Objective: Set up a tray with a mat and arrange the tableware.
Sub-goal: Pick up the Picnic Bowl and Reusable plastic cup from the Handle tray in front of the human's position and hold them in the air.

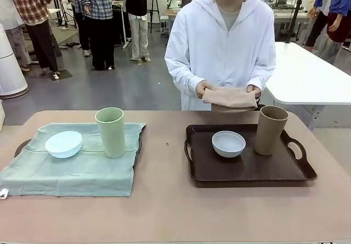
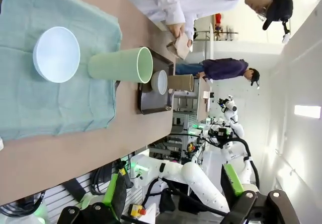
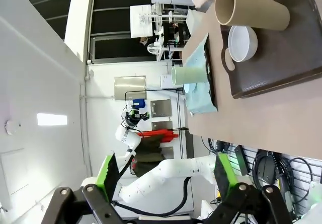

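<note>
- The teal mat (image 1: 82, 170) is soft woven cloth, creased and matt.
- The pale blue bowl (image 1: 63, 143) and white bowl (image 1: 228, 143) look smooth and matt.
- The pale green cup (image 1: 111, 131) and tan cup (image 1: 270, 130) share that dull, smooth finish.
- The dark brown tray (image 1: 247, 170) looks like plastic with a faint sheen.
- The folded beige cloth (image 1: 230, 97) is soft and matt.
- The table (image 1: 175, 211) top is smooth and matt.

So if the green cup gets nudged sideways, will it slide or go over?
Likely tips: the green cup is tall, stands upright, and looks narrower at its base than its rim. It sits on the mat, a loose wrinkled cloth that would probably bunch rather than let it slide. Its matte wall should grip well.
</note>
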